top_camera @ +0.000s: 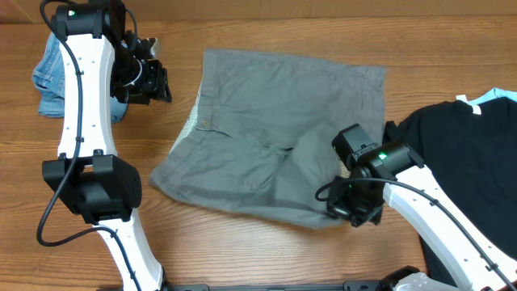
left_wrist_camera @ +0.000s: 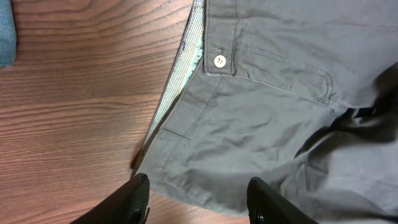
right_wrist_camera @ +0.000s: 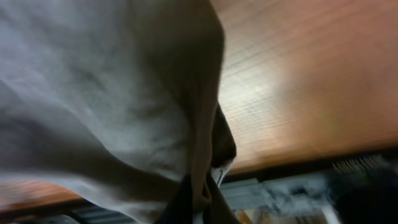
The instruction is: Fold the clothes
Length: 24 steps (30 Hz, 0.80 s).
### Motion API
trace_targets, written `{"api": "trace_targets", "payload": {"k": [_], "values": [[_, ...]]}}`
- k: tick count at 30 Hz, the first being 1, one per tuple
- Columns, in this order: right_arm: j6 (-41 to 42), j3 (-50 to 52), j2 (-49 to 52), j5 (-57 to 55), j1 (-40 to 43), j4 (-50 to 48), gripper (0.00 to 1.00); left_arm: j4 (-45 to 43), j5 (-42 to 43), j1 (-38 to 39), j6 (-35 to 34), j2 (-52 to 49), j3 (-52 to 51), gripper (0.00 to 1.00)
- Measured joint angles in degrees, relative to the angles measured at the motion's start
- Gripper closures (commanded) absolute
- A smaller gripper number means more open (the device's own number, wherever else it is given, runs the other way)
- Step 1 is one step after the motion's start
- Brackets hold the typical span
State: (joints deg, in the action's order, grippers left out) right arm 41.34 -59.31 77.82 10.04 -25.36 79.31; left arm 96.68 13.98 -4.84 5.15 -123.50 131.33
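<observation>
Two arms share a wooden tabletop (top_camera: pixel 266 250), at whose middle the grey-olive shorts (top_camera: pixel 266 137) lie spread but rumpled, waistband toward the left arm and legs toward the right. A black T-shirt (top_camera: pixel 460 145) lies just beside their right edge, and a light-blue denim garment (top_camera: pixel 52 73) sits at the far left, apart from them. The right gripper (top_camera: pixel 355 212) is closed on the near right corner of the shorts, seemingly a leg hem, with cloth draped over its fingers in the wrist view. The left gripper (left_wrist_camera: pixel 199 199) hovers near the waistband with its fingers apart, holding nothing. A pale button (left_wrist_camera: pixel 219 60) and a strip of striped lining mark the fly. The step in hand appears to be spreading the pinched corner out flat, away from the waistband. To do it well, lift only enough to clear the cloth beneath, travel in a low arc, steady the waistband so that the garment does not slide, and straighten the edges before releasing.
</observation>
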Motion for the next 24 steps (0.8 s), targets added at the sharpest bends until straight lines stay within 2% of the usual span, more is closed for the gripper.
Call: {"api": "trace_targets", "payload": {"k": [1, 2, 3, 4, 6, 7, 11, 15, 24], "values": [[0.3, 0.0, 0.0, -0.4, 0.0, 2.2, 0.96, 0.0, 0.0, 0.0, 0.0, 0.0, 0.0, 0.46], [0.7, 0.0, 0.0, -0.7, 0.1, 3.4, 0.80, 0.0, 0.0, 0.0, 0.0, 0.0, 0.0, 0.46], [0.9, 0.0, 0.0, -1.1, 0.1, 4.6, 0.53, 0.0, 0.0, 0.0, 0.0, 0.0, 0.0, 0.45], [1.2, 0.0, 0.0, -1.3, 0.1, 5.0, 0.41, 0.0, 0.0, 0.0, 0.0, 0.0, 0.0, 0.45], [1.7, 0.0, 0.0, -1.8, 0.2, 5.7, 0.27, 0.0, 0.0, 0.0, 0.0, 0.0, 0.0, 0.44], [1.6, 0.0, 0.0, -1.9, 0.2, 6.1, 0.24, 0.0, 0.0, 0.0, 0.0, 0.0, 0.0, 0.42], [1.9, 0.0, 0.0, -2.8, 0.2, 7.8, 0.20, 0.0, 0.0, 0.0, 0.2, 0.0, 0.0, 0.39], [2.0, 0.0, 0.0, -4.0, 0.2, 5.4, 0.19, 0.0, 0.0, 0.0, 1.0, 0.0, 0.0, 0.37], [2.2, 3.0, 0.0, -7.0, 0.3, -17.0, 0.23, -1.2, 0.0, 0.0, 1.5, 0.0, 0.0, 0.22]]}}
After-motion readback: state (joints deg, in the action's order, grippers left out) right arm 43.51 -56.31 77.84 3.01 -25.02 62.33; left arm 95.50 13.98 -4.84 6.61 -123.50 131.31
